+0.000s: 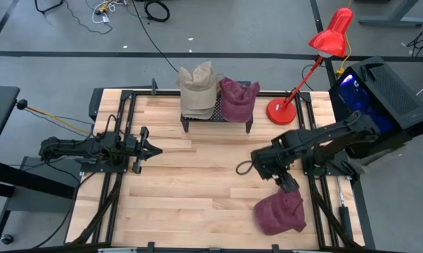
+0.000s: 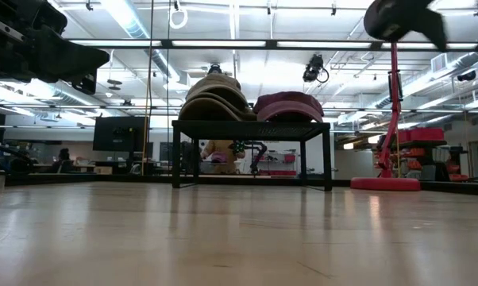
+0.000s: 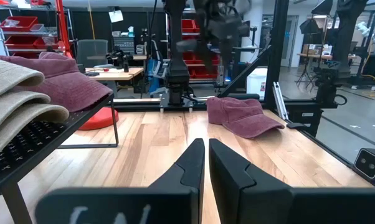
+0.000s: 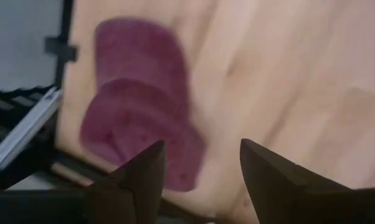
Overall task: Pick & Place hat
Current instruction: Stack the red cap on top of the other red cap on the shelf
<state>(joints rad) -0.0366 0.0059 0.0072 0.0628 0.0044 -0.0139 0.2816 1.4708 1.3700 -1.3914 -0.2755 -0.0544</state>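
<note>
A maroon hat (image 1: 280,212) lies flat on the wooden table near its front right corner, also seen in the left wrist view (image 3: 240,116) and the right wrist view (image 4: 137,106). My right gripper (image 1: 287,185) hangs open above the hat's far edge, pointing steeply down, clear of it (image 4: 203,155). At the table's left side my left gripper (image 1: 152,149) rests level and shut, holding nothing (image 3: 206,149). On a black rack (image 1: 217,121) at the back rest stacked beige hats (image 1: 199,90) and a second maroon hat (image 1: 237,100).
A red desk lamp (image 1: 282,111) stands right of the rack, its head (image 1: 332,34) beyond the table. A black box with a blue light (image 1: 380,95) sits at the right. Bare wood (image 1: 197,183) lies between the arms.
</note>
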